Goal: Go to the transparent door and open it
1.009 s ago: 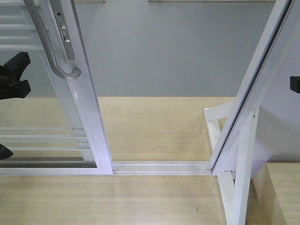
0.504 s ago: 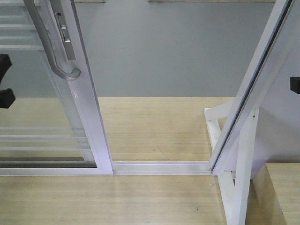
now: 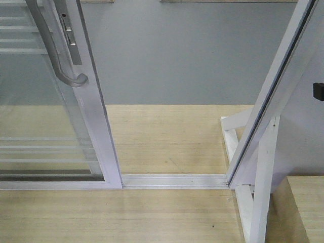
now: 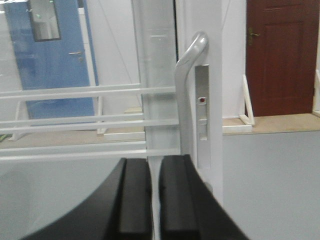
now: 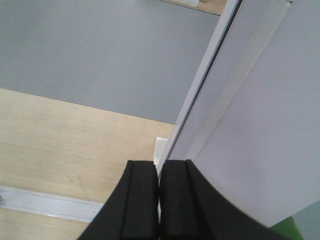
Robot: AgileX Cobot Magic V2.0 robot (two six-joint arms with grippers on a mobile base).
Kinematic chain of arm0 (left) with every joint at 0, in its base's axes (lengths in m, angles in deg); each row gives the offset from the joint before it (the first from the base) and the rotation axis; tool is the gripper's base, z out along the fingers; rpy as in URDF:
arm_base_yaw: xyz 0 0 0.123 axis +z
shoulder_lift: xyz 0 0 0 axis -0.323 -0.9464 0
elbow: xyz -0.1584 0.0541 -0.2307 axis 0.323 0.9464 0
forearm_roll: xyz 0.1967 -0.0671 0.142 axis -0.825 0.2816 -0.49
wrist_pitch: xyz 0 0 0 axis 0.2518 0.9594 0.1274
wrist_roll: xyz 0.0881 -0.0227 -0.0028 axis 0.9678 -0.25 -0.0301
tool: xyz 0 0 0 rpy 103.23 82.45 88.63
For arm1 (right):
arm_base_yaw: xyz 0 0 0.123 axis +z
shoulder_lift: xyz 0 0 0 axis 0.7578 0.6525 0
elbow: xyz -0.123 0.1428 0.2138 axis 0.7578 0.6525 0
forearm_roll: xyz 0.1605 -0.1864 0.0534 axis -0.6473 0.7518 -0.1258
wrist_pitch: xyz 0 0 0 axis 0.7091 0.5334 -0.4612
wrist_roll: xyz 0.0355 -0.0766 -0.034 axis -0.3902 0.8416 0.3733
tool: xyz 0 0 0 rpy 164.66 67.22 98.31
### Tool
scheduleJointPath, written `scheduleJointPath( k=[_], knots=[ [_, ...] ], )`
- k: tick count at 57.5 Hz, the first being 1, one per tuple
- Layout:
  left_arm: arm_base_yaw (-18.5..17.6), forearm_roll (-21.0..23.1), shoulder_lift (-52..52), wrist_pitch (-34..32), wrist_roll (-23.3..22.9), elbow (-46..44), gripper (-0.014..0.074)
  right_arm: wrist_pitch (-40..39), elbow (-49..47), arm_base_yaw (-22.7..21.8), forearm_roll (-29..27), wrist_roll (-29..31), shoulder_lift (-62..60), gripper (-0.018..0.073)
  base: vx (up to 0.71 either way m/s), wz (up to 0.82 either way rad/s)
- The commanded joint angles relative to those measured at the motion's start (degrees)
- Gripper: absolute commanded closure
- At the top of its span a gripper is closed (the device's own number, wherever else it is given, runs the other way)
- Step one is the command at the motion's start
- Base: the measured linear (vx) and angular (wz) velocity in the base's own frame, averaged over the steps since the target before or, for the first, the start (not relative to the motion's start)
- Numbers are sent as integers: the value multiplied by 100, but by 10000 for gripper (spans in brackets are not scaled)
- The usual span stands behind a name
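left end effector (image 4: 154,200): fingers pressed nearly together, empty, just before the pull handle (image 4: 186,85) | right end effector (image 5: 159,200): fingers pressed together, empty, near white frame post (image 5: 200,95) | transparent door (image 3: 45,116): frame left, gap open to its right over floor track (image 3: 174,180)

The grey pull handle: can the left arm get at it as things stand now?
Probably yes. In the left wrist view the left gripper, fingers together, faces the handle of the transparent door, and nothing stands between.

Closed left hand (image 4: 154,200) before transparent door (image 4: 90,120), grey handle (image 4: 187,95)
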Motion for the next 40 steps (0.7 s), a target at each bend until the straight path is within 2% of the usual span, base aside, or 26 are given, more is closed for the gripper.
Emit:
scheduleJointPath(
  k=[1,8,19,26,40],
  knots=[
    [36,74,425,-307,7,174,500,-429,-174,-18,61,45,-82,404,0,0],
    [31,27,1137,-301,2,626,606,-429,-174,-18,61,45,-82,404,0,0],
    [31,37,1768,-346,-60,1378,604,-422,-174,-18,61,45,-82,404,0,0],
    [31,37,1695,75,-60,1350,604,-406,-174,-18,61,45,-82,404,0,0],
    [31,31,1701,151,-54,1350,603,-406,-174,-18,56,45,-82,404,0,0]
  ],
)
